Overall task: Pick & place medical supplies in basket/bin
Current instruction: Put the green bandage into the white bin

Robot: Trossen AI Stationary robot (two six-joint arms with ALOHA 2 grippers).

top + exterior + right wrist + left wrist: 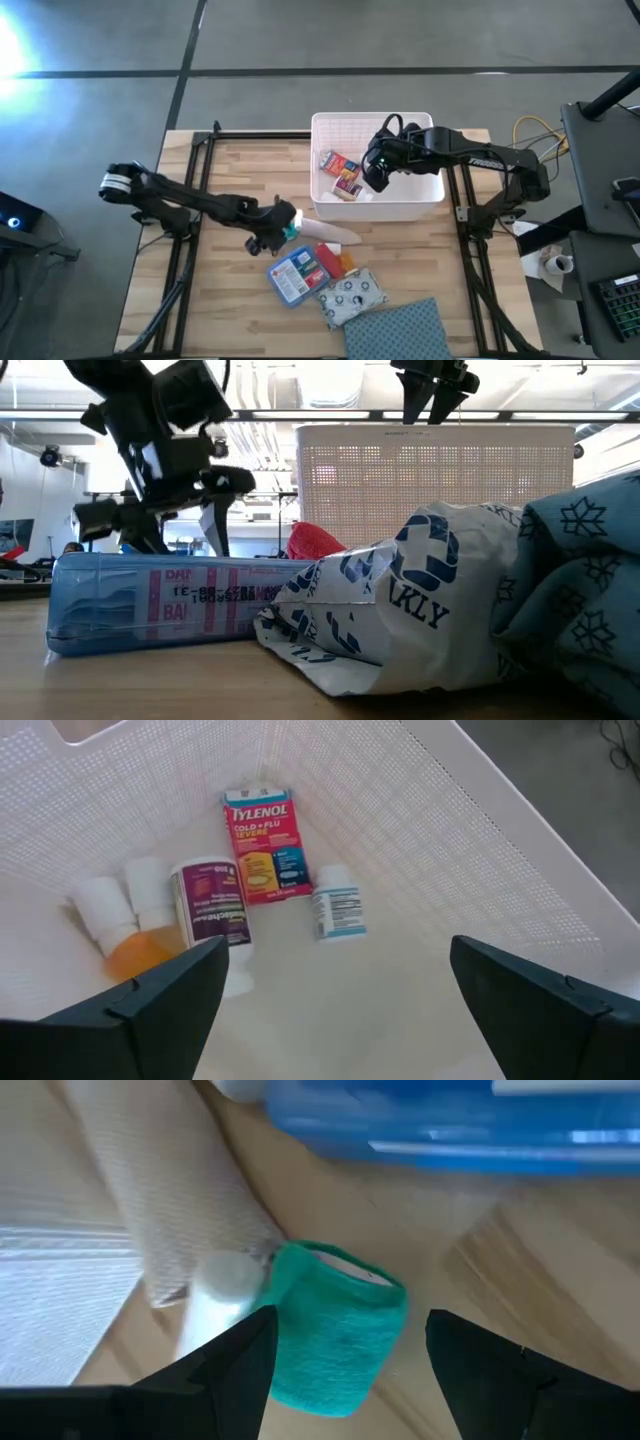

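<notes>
Left gripper (283, 228), centre-left of high view: fingers spread over the teal wrap roll on the surface. Right gripper (376, 176) hangs over the white bin (428, 197), upper centre, fingers spread, empty; Tylenol box (259, 840) and pill bottles (336, 913) lie inside.

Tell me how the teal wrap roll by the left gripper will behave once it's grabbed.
The left gripper is open over the teal wrap roll. That roll looks fuzzy and soft, so it probably grips well. It looks small, so it is likely light and may squash a little.
</notes>
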